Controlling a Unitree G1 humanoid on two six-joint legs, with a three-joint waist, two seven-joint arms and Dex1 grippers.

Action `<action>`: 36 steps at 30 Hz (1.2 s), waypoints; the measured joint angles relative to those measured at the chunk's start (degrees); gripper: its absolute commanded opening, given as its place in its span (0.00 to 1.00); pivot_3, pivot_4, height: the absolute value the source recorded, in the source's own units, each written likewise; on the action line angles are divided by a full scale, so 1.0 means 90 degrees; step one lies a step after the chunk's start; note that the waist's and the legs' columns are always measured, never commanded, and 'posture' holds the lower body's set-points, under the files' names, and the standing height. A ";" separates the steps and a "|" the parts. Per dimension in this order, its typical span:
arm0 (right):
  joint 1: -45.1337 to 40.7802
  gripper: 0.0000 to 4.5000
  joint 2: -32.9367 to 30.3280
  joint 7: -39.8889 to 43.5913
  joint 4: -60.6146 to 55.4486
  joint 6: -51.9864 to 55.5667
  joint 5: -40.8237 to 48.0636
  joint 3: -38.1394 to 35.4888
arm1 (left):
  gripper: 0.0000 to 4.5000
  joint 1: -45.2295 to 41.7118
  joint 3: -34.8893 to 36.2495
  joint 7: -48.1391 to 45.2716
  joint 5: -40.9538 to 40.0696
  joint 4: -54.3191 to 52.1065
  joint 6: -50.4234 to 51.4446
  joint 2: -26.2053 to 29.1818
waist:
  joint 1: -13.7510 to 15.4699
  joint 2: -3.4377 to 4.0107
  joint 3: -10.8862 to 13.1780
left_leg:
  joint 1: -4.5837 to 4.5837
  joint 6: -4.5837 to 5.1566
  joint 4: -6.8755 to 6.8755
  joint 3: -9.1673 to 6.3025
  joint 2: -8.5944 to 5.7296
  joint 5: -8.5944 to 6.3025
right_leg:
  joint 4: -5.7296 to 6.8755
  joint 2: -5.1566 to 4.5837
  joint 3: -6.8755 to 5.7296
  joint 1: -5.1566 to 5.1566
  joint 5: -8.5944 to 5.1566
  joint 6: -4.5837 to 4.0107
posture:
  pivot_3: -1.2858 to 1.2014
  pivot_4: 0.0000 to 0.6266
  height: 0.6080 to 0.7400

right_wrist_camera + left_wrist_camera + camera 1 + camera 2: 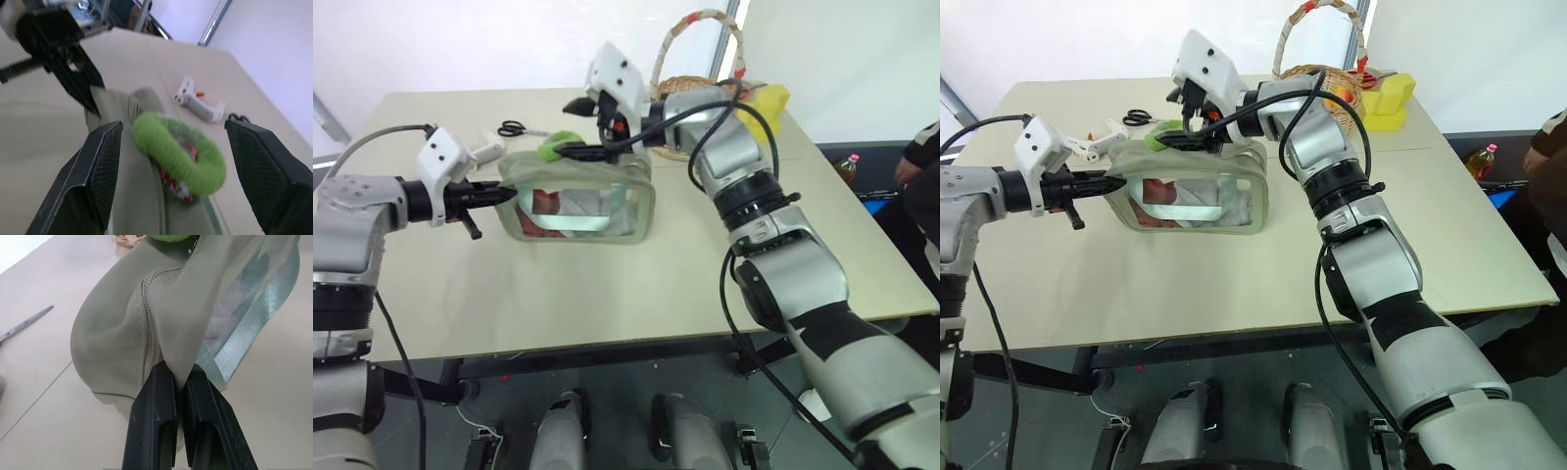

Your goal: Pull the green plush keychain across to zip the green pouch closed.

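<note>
Sage-green pouch (578,201): upright mid-table (607,294), clear window facing the robot. Left gripper (180,382): clamped on the fabric at the pouch's left end, beside the zipper. Right gripper (171,147): fingers spread wide, empty, straddling the lime keychain (181,154), which lies on the pouch's top. Basket (690,88), scissors (514,127) behind.

The left arm reaches in from the left with its pincer (504,195) pointing right and slightly down, fingers (155,421) clamped together on a fold of fabric, while the right arm bends across from the right, its pincer (171,161) pointing left with fingers spread wide.
</note>
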 measured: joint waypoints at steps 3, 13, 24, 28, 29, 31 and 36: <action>-0.0034 0.77 0.0057 -0.0052 0.0277 -0.0024 -0.0130 0.0014 | 0.00 0.0000 0.0001 0.0005 0.0000 -0.0003 0.0002 0.0000 | -0.0004 0.0000 0.0000 | 0.0000 0.0000 -0.0001 0.0000 0.0000 0.0000 | 0.0000 0.0000 0.0000 -0.0001 0.0000 0.0000 | 0.52 0.24 1.00; -0.0368 0.65 0.0326 -0.0136 0.0823 -0.0358 -0.0340 0.0032 | 0.00 0.0000 0.0001 0.0009 0.0000 -0.0022 0.0005 -0.0003 | -0.0001 0.0000 0.0000 | 0.0000 -0.0001 -0.0002 0.0000 0.0000 0.0000 | 0.0000 0.0000 0.0000 -0.0001 0.0000 0.0000 | 0.52 0.24 1.00; -0.0370 0.01 0.0323 -0.0172 0.1024 -0.0525 -0.0564 0.0060 | 0.00 0.0000 -0.0001 0.0010 0.0000 -0.0056 0.0014 -0.0011 | -0.0014 0.0000 0.0000 | 0.0000 -0.0001 -0.0003 0.0000 0.0000 0.0000 | 0.0000 0.0000 0.0000 -0.0002 0.0000 0.0001 | 0.52 0.24 1.00; -0.0370 0.01 0.0287 -0.0190 0.1023 -0.0561 -0.0617 0.0060 | 0.00 -0.0002 -0.0002 0.0012 0.0001 -0.0055 0.0014 -0.0022 | -0.0009 0.0000 0.0000 | 0.0000 -0.0001 -0.0003 0.0000 0.0000 0.0000 | 0.0000 0.0000 0.0000 -0.0002 0.0000 0.0000 | 0.52 0.24 1.00; -0.0370 0.01 0.0240 -0.0193 0.1012 -0.0545 -0.0613 0.0035 | 0.00 -0.0004 -0.0002 0.0013 0.0001 -0.0055 0.0014 -0.0029 | -0.0004 0.0000 0.0000 | 0.0000 0.0000 -0.0003 0.0000 0.0000 0.0000 | 0.0000 0.0000 0.0000 -0.0001 0.0000 0.0000 | 0.52 0.24 1.00; -0.0347 0.01 0.0082 -0.0179 0.0796 -0.0397 -0.0569 -0.0050 | 0.00 -0.0005 -0.0002 0.0014 0.0000 -0.0061 0.0014 -0.0035 | 0.0003 0.0001 0.0001 | -0.0003 -0.0001 -0.0003 0.0000 0.0000 0.0000 | -0.0002 -0.0001 0.0000 -0.0003 0.0000 0.0000 | 0.52 0.24 1.00; 0.0036 0.01 -0.0652 -0.0322 -0.0782 0.0333 -0.0369 -0.0364 | 0.00 -0.0003 -0.0002 0.0027 -0.0002 -0.0088 0.0011 -0.0039 | 0.0010 0.0000 0.0000 | -0.0004 -0.0001 -0.0003 -0.0001 0.0000 -0.0001 | -0.0006 -0.0001 0.0000 -0.0002 -0.0001 0.0000 | 0.52 0.24 1.00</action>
